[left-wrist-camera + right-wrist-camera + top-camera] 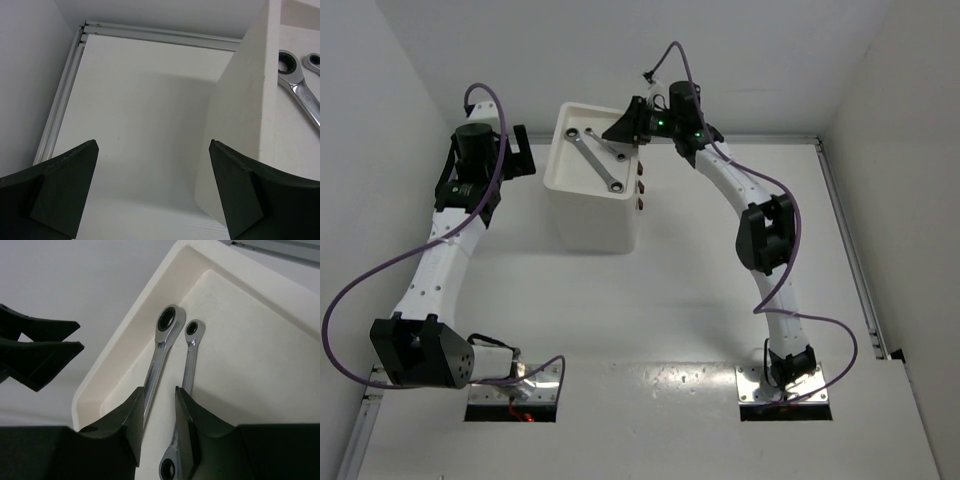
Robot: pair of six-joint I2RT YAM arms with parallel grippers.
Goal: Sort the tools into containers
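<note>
Two slim silver wrenches lie side by side in the shallow tray top of the white container [590, 222]. In the right wrist view the larger wrench [159, 356] runs under my left finger and the smaller wrench [189, 357] under my right finger. My right gripper [157, 389] hovers just over them, its jaws apart, with bare tray floor in the gap between them. The top view shows that gripper [625, 128] at the tray's right rim. My left gripper [153, 145] is wide open and holds nothing, beside the container's left wall [240, 125]. No other tools are in view.
Small dark knobs [642, 186] stick out of the container's right face. The left gripper's black fingers [42, 347] show past the tray rim [117, 357]. Aluminium rails [65, 95] edge the white table. White walls close in the back and sides.
</note>
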